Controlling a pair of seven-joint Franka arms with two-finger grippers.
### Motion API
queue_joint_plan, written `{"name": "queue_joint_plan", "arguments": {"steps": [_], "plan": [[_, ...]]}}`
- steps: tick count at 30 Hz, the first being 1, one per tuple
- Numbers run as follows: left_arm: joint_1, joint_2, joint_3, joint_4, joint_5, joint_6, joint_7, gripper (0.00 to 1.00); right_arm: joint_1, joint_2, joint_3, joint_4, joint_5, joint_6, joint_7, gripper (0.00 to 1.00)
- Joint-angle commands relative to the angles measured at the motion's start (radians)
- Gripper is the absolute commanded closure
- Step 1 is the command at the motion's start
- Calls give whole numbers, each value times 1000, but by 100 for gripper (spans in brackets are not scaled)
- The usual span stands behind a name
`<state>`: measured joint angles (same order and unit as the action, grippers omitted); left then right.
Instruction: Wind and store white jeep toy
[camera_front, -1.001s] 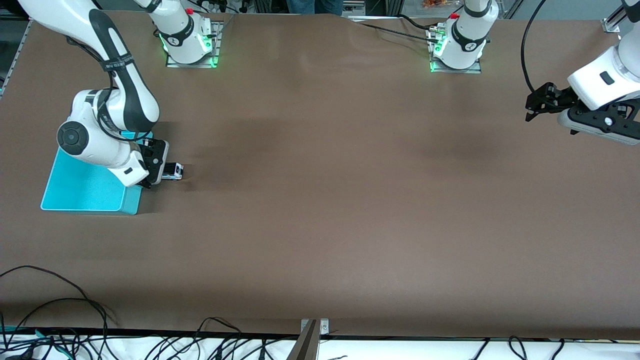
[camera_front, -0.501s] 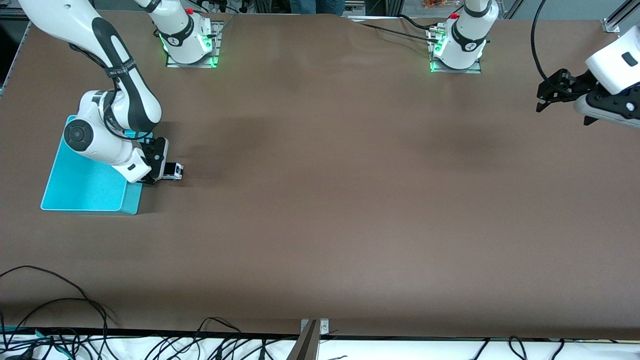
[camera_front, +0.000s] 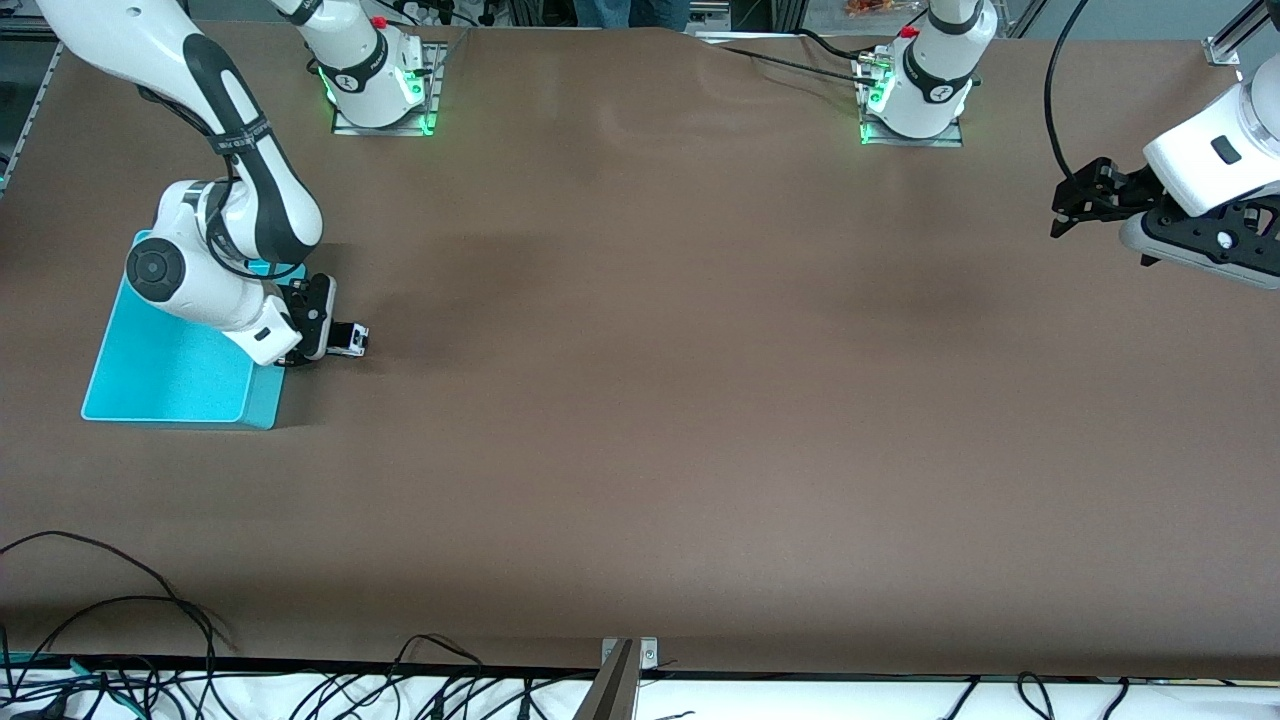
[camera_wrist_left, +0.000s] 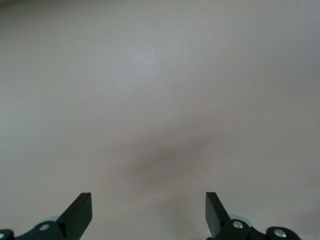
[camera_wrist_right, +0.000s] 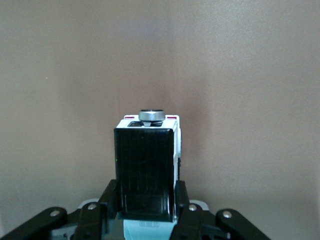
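Right pincer (camera_front: 335, 340) sits low at the right arm's end of the tabletop (camera_front: 640, 400), just beside the turquoise bin (camera_front: 170, 375), at the bin's corner toward the tabletop's middle. The white jeep toy (camera_front: 352, 340) lies between the pincer's fingers: in the right wrist view the two fingers (camera_wrist_right: 111, 197) press against both flanks of the toy (camera_wrist_right: 147, 167), its black roof panel facing the camera and a small round grey part showing at the end pointing away from the wrist. Pincer is clamped on the toy. Whether the wheels rest on the tabletop or are raised slightly is unclear from the front view. Toy is outside the bin. Left pincer (camera_front: 1070, 205) hangs over bare tabletop at the left arm's end, waiting, fingers (camera_wrist_left: 77, 215) spread wide with nothing between them.
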<state>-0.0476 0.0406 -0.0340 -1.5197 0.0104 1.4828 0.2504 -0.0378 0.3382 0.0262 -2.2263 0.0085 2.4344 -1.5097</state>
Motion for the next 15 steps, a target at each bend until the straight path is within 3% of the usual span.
{"name": "queue_joint_plan", "arguments": {"steps": [1,15], "plan": [[-6,10,-1,24,-12,-7,6,0,-1,-24,12,10,21,-21,-15,74],[-1,10,-34,24,-3,-15,4,0,1,-25,14,206,21,-225,-15,74]]}}
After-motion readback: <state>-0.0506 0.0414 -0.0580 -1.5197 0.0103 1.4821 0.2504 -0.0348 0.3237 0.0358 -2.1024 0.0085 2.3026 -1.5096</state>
